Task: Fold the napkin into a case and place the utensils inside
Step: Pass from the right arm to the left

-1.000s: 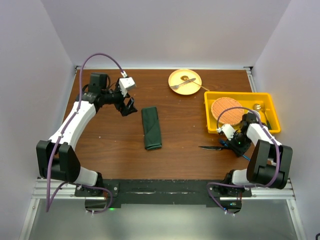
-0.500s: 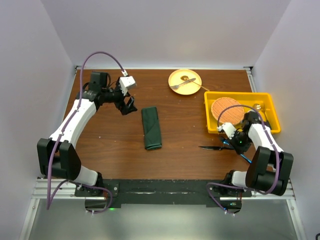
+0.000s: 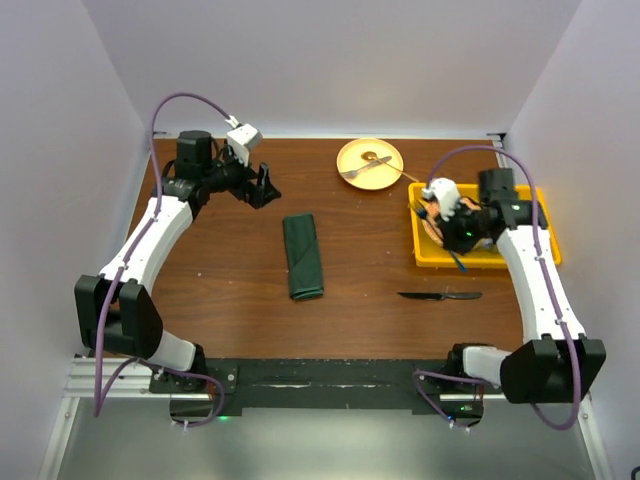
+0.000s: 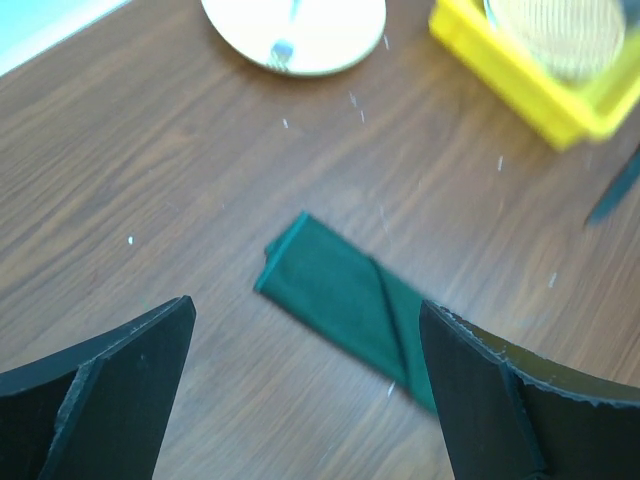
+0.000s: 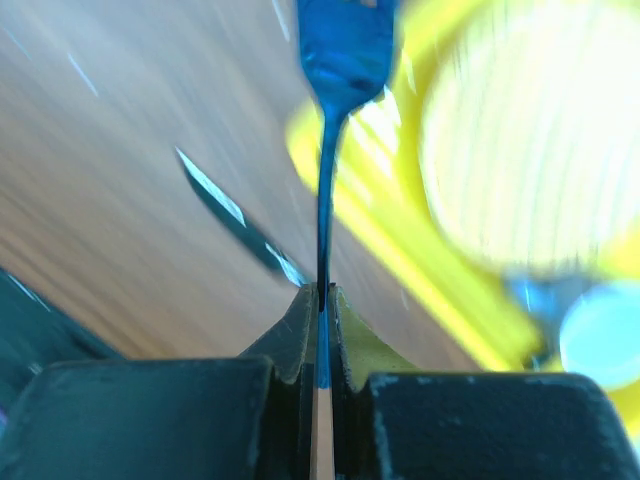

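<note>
The dark green napkin [image 3: 303,257] lies folded as a narrow long case on the table, its end showing in the left wrist view [image 4: 345,298]. My left gripper [image 3: 265,187] hovers open behind and left of it, nothing between its fingers [image 4: 305,390]. My right gripper [image 3: 450,238] is raised over the yellow tray's left part, shut on the blue fork [image 5: 325,150], which is pinched edge-on at the handle and sticks out past the fingertips [image 5: 322,292]. The dark-handled knife [image 3: 440,296] lies on the wood in front of the tray, also seen as knife [image 5: 235,215].
A yellow plate [image 3: 385,172] with a metal fork [image 3: 362,168] sits at the back centre. The yellow tray [image 3: 480,187] at the right holds a round woven mat [image 3: 470,207] and other small items. The walls stand close on both sides.
My right gripper shut on the blue fork beside the knife, lifted it off the table and carried it back over the tray. My left gripper drifted slightly back.
</note>
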`<control>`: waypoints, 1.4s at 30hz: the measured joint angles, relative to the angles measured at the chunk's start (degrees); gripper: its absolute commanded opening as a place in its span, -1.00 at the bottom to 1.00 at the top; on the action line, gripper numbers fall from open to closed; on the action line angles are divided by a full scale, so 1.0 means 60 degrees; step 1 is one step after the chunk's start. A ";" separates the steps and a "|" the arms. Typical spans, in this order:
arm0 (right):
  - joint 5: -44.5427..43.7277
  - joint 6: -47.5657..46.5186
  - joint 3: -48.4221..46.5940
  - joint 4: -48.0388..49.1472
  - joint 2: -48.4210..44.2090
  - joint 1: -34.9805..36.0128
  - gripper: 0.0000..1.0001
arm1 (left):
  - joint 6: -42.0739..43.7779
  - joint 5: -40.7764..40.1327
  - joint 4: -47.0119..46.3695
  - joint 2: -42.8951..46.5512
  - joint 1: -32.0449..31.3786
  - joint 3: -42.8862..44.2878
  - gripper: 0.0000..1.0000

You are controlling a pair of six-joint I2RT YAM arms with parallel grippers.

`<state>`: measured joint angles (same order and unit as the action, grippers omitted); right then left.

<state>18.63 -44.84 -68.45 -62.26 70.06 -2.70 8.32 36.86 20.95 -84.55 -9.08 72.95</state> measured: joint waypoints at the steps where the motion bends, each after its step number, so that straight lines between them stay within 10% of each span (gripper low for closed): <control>1: 0.0033 0.0729 -0.0157 0.0317 0.0047 0.0554 -1.00 | -0.0404 -0.0076 -0.0244 0.0000 0.0004 0.0000 0.89; 17: -0.0739 0.8582 -0.1872 0.3876 0.3253 0.6018 -1.00 | -0.2320 0.0911 -0.3993 -0.0084 -0.0364 -0.0437 0.39; 42: 0.1446 1.0040 -0.2422 0.4976 0.4029 0.6590 -1.00 | -0.3432 0.3606 -0.6615 -0.1268 -0.0794 -0.1147 -0.21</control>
<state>27.31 15.40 -82.98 -32.40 94.24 36.84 -12.27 58.50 -18.74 -92.16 -13.85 66.06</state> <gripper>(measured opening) 0.025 0.420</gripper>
